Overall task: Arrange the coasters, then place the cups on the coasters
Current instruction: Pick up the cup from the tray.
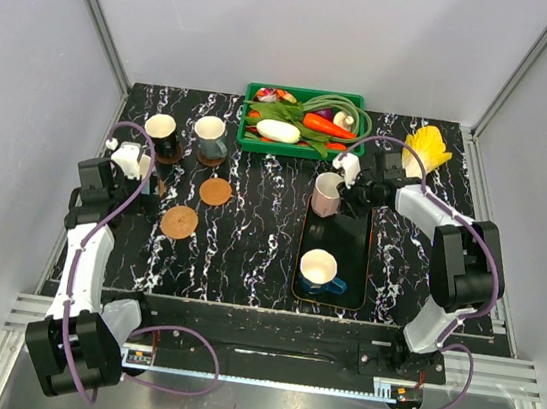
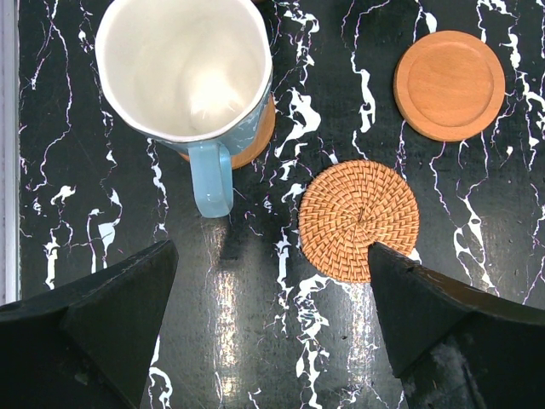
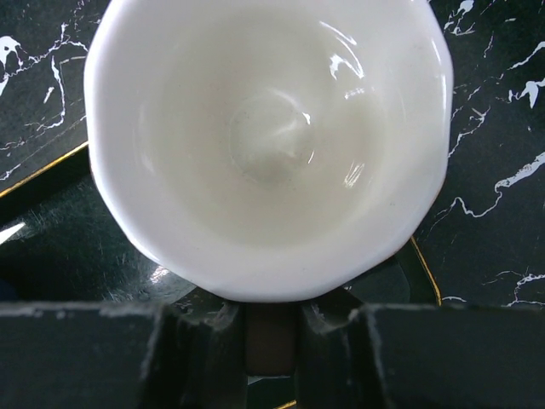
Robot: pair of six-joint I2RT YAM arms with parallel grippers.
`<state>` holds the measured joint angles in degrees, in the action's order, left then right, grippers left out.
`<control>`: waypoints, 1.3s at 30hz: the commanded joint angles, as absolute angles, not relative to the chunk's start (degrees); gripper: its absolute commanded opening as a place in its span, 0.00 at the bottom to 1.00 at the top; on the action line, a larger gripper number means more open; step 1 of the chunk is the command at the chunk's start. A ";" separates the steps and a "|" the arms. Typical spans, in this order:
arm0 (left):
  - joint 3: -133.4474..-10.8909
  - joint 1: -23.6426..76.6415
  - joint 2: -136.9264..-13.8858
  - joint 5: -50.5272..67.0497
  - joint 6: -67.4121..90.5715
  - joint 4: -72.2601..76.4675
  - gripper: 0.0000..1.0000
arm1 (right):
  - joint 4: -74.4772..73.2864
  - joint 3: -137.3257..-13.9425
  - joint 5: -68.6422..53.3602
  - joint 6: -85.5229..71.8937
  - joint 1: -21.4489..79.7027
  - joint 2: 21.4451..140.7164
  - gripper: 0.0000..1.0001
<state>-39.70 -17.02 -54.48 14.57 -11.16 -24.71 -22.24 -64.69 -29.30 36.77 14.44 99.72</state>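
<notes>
Spanning the whole scene, a black white-veined worktop [image 1: 272, 214] was seen. A green basket [image 1: 247, 120] of vegetables was set at its far edge, with a yellow object [image 1: 427, 147] just to the right of it. A black tray [image 1: 347, 236] with a thin gold rim was laid right of centre.

The right claw [image 3: 271, 341] was clenched on the handle of the pink cup [image 1: 326, 193], which was held upright at the far end of the tray; whether its base was lifted off the tray could not be told. The left claw [image 2: 272, 332] was released, its fingers [image 2: 111, 324] spread wide above bare worktop on the left side.

A blue cup [image 1: 320, 271] was stood on the near end of the tray. At the far left, a dark cup [image 1: 162, 132] and a teal cup [image 1: 209, 136] were each seated on a coaster. Two bare coasters were laid nearer than these: a wooden coaster [image 1: 216, 191] and a woven coaster [image 1: 179, 221], close together but apart.
</notes>
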 commanded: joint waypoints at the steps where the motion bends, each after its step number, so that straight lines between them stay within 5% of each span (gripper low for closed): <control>1: -39.46 -17.40 -53.97 14.85 -11.78 -22.06 0.99 | -21.97 -67.41 -28.48 35.86 15.56 96.33 0.00; 18: -39.20 -17.40 -53.35 14.24 -11.60 -21.62 0.99 | -18.19 -69.52 -22.15 31.29 16.52 90.44 0.00; 39: -38.94 -17.32 -53.00 13.89 -11.51 -21.53 0.99 | -23.02 -80.32 -11.25 18.99 29.26 89.73 0.00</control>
<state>-39.70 -16.99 -54.00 14.28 -11.14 -24.29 -26.11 -74.61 -12.34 23.46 27.14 92.64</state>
